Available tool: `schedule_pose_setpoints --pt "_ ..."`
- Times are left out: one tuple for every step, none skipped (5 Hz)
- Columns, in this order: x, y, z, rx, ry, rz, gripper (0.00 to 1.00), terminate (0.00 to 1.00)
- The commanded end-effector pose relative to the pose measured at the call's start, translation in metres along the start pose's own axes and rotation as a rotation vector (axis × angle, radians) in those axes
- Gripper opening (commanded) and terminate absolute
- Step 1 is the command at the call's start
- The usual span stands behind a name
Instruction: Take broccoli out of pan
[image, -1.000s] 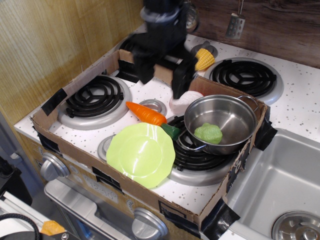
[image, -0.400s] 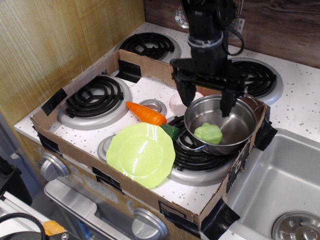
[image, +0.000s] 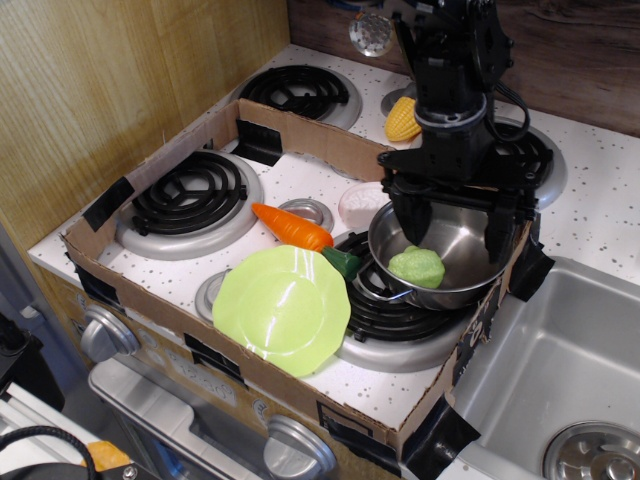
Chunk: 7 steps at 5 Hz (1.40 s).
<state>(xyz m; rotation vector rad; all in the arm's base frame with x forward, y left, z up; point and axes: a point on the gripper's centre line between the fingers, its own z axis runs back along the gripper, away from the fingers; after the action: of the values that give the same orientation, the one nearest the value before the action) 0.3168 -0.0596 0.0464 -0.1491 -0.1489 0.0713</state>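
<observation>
The pale-green broccoli lies on the bottom of the shiny steel pan, at its left front side. The pan stands on the front right burner inside the cardboard tray. My black gripper hangs over the pan with its fingers wide open and pointing down. One finger is near the pan's left rim, just above the broccoli, and the other is near the right rim. It holds nothing.
A lime-green plate lies at the front of the cardboard tray. An orange carrot lies left of the pan. A corn cob sits at the back. A sink is to the right.
My gripper has moved from the back left over to the right and down, and now hangs over the pan. The broccoli and pan have not moved.
</observation>
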Motion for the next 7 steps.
schedule_pose_setpoints --pt "0.002 0.003 -0.007 -0.003 -0.017 -0.018 1.0 0.0" --pt "0.004 0.005 0.001 0.044 -0.015 -0.028 1.0 0.0" --pt "0.002 0.005 0.003 0.062 -0.018 -0.03 1.0 0.0" --pt "-0.002 0.006 -0.002 0.053 -0.003 -0.029 1.0 0.0" --pt "-0.003 0.004 -0.003 0.064 0.003 -0.025 0.0 0.0" --pt "-0.002 0.002 0.0 0.078 -0.002 -0.04 0.0 0.0" --pt "0.001 0.001 0.009 0.086 -0.005 -0.054 0.0 0.0"
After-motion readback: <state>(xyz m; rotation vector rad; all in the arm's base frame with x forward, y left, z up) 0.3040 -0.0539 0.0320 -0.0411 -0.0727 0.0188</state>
